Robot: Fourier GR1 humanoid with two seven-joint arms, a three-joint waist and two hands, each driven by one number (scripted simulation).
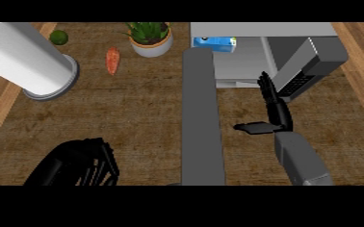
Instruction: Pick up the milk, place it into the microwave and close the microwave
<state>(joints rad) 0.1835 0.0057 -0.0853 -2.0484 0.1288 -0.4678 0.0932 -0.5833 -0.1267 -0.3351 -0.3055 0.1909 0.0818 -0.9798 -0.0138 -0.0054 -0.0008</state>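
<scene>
The milk [214, 44], a blue and white carton, sits inside the open microwave [284, 29] at the back right, at the left end of its pale floor and partly under its top edge. The microwave's door [202, 120] stands open and shows edge-on as a long grey bar running down the middle of the view. My right hand [276, 109] is open just in front of the microwave, right of the door, fingers straight and pointing at the opening, thumb out to the left, holding nothing. My left hand [78, 166] rests open at the lower left, far from the milk.
A large white cylinder [39, 62] stands at the left edge. Beside it are a small green fruit [58, 37], a carrot [112, 60] lying on the wooden counter, and a potted plant [149, 39]. The microwave's dark control panel [309, 69] is right of my right hand.
</scene>
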